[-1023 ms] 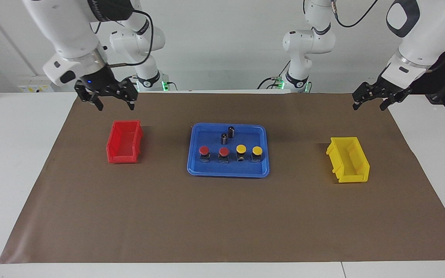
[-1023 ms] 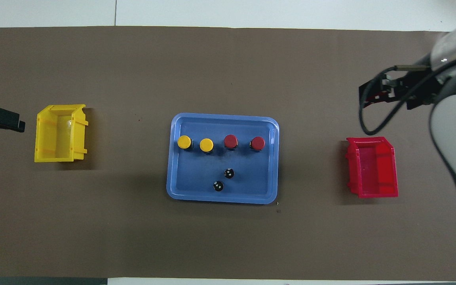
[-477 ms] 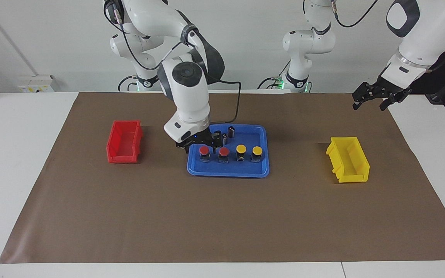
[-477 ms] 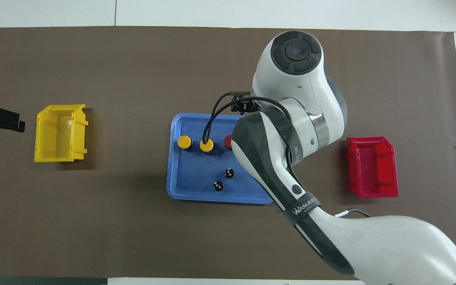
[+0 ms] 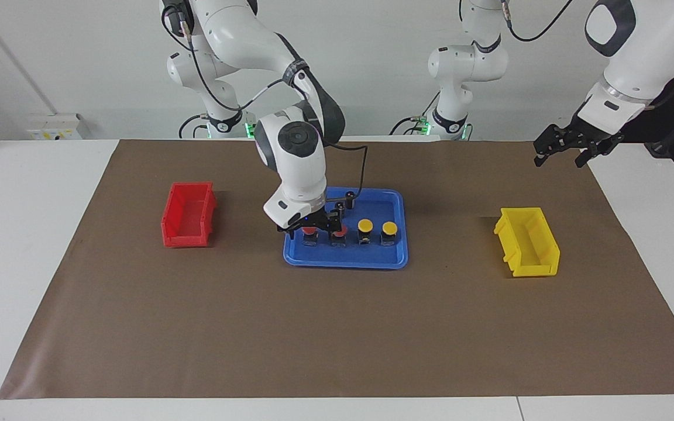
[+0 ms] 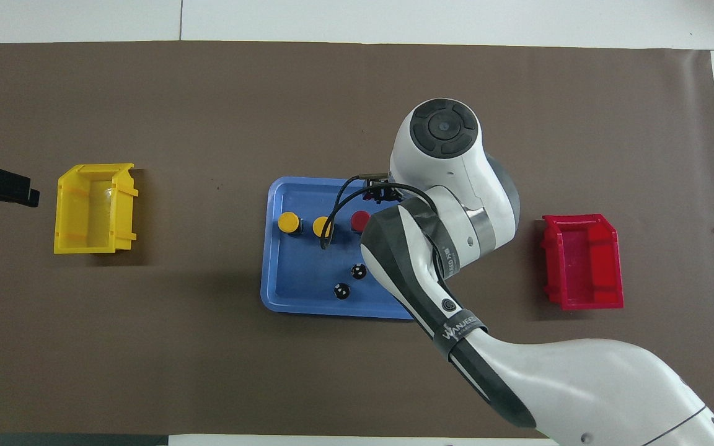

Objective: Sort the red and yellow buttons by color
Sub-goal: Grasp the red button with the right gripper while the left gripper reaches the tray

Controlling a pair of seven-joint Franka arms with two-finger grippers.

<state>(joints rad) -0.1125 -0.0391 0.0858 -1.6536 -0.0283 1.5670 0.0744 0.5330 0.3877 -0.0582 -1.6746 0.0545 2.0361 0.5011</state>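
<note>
Blue plastic tray [image 5: 346, 261], rounded corners: four mushroom-cap buttons in a row, two red [image 5: 339, 232], two yellow [image 5: 365, 225]; two dark cylinders [image 5: 350, 198]. Right gripper [image 5: 310, 229] descends towards the end red button, jaws spread. Left gripper [image 5: 565, 147] waits, jaws open.

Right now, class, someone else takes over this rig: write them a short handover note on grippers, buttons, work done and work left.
Right gripper: open, coming down towards the end red button in the blue tray; no grip yet.
Left gripper: open, waiting above the mat near the yellow bin.
Other red button and the yellow buttons stand in the tray.
Done: nothing sorted.
Left: reds into the red bin, yellows into the yellow bin.
</note>
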